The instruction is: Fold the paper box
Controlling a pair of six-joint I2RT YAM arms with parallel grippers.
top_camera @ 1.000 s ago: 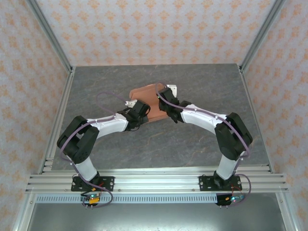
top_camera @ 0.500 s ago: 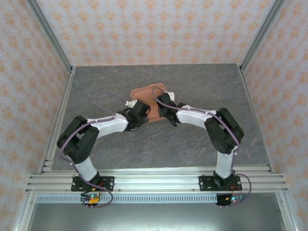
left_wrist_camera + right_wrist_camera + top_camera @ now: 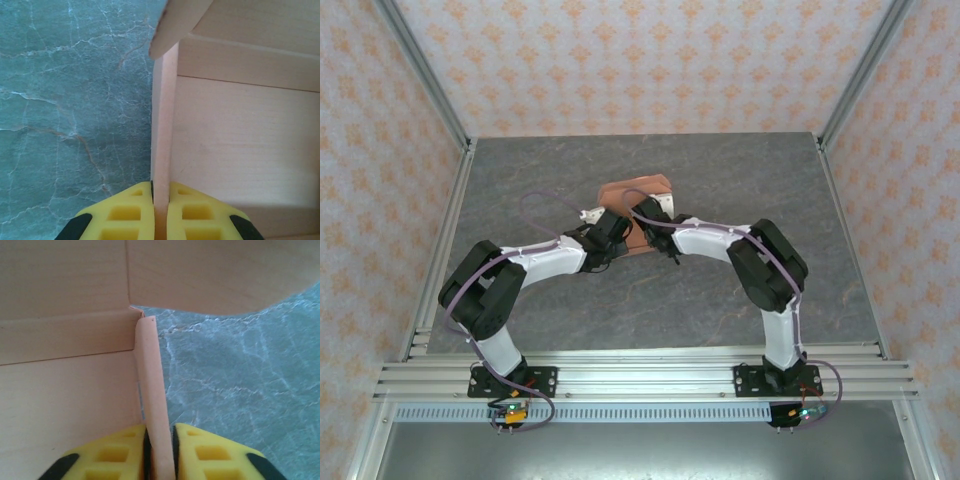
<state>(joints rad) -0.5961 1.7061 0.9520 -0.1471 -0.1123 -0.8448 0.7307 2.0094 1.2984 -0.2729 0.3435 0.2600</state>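
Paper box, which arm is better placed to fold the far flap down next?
Right, probably. The right gripper pinches a side wall of the paper box, with the far flap just ahead; the left gripper clamps the opposite wall as an anchor.

Prob. lab robot cell: alu frame (image 3: 640, 375), patterned wall panels (image 3: 640, 60), marble-look tabletop (image 3: 570, 310).

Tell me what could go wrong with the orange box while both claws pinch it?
1. The left claw and right claw each pinch a thin wall of the paper box. If they pull apart, the cardboard might tear or crease.
2. Each grip is on a narrow edge, so a wall could slip free.
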